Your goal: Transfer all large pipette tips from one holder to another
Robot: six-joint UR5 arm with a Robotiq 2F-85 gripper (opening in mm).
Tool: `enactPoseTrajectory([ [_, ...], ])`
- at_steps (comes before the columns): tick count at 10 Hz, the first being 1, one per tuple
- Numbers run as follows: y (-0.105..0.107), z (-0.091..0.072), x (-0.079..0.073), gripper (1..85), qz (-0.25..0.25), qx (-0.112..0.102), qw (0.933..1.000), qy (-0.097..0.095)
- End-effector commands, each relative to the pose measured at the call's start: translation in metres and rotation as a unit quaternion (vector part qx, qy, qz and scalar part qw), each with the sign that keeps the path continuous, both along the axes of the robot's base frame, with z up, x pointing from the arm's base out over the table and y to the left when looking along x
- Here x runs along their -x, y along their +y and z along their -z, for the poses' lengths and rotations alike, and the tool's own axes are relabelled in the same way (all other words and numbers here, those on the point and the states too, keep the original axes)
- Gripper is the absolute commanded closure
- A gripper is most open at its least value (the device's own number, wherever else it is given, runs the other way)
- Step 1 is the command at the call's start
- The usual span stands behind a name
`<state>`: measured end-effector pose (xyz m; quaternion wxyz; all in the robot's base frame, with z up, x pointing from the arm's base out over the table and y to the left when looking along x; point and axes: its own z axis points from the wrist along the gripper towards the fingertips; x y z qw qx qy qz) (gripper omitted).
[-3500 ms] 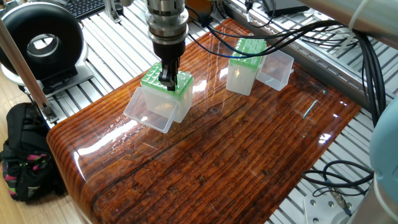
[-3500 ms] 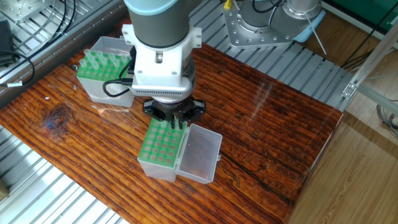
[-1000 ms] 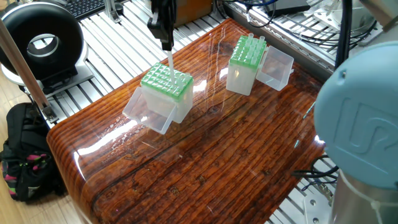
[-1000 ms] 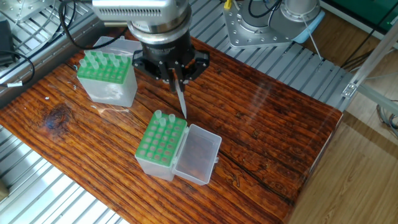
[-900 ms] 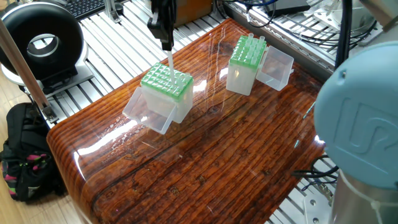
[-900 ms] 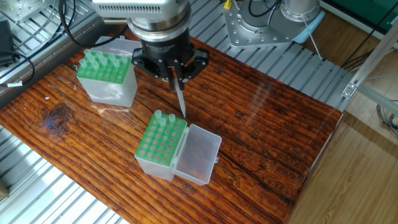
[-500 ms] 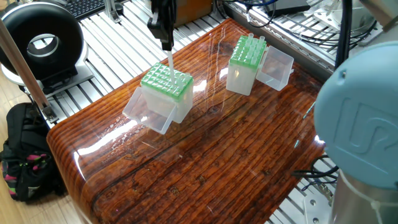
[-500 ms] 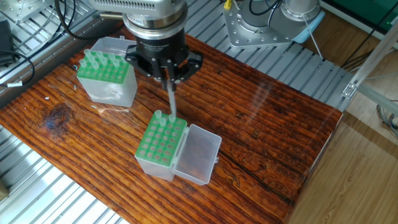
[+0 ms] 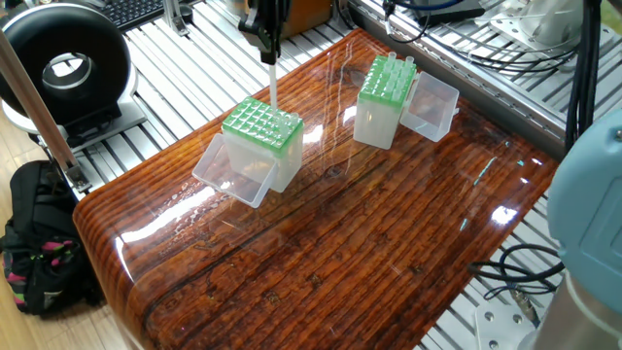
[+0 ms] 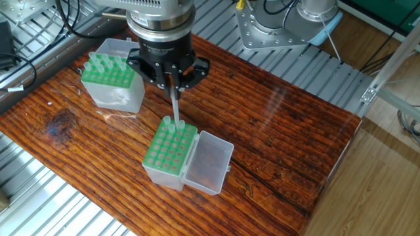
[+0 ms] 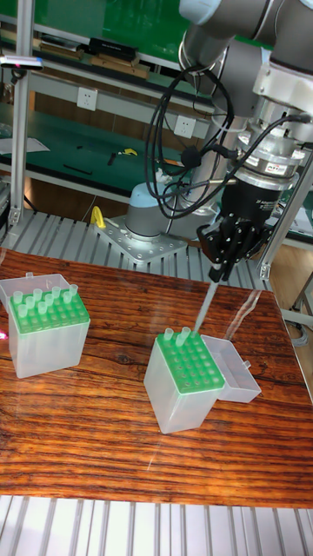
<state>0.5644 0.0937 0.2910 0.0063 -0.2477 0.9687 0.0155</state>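
Observation:
My gripper (image 10: 172, 81) is shut on a large pipette tip (image 10: 174, 105), a slim whitish tube hanging point down. The tip (image 9: 273, 87) hovers above the back edge of the near green-topped holder (image 10: 169, 149), free of its holes. Two more tips (image 10: 167, 122) stand in that holder's back row. The other green-topped holder (image 10: 111, 73) holds several tips and stands apart to the left in this view. In the tall view the gripper (image 11: 219, 271) carries the tip (image 11: 203, 306) above the middle holder (image 11: 184, 367).
Each holder has a clear hinged lid lying open beside it (image 10: 209, 162) (image 9: 432, 105). The wooden table top (image 10: 275, 131) is ringed by metal rails. A black round device (image 9: 63, 68) and a bag (image 9: 34, 243) sit off the table's edge.
3.5 s ago the gripper was down at the near holder. It has risen with a tip and in the last second has drifted sideways toward the other holder.

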Motion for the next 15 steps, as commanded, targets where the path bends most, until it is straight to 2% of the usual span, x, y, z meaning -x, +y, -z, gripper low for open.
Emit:
enactPoseTrajectory([
  [1,-0.009,-0.031,-0.004,79.0,-0.021,-0.015,0.9997,0.006],
  [2,-0.025,-0.041,-0.008,79.0,-0.032,-0.006,0.9995,0.002],
  [3,-0.05,-0.045,-0.01,79.0,-0.052,0.0,0.9986,-0.005],
  [4,-0.071,-0.044,-0.006,79.0,-0.067,-0.001,0.9978,-0.007],
  [8,-0.13,-0.018,0.017,78.3,-0.106,-0.002,0.9941,-0.026],
  [10,-0.143,-0.009,0.023,78.7,-0.109,0.004,0.9935,-0.034],
  [11,-0.142,-0.009,0.028,77.7,-0.104,-0.001,0.9942,-0.026],
  [13,-0.15,-0.009,0.038,75.3,-0.077,0.014,0.9969,-0.005],
  [14,-0.15,-0.009,0.044,75.7,-0.056,0.012,0.9983,0.007],
  [15,-0.148,-0.009,0.044,76.3,-0.032,0.008,0.9994,0.007],
])
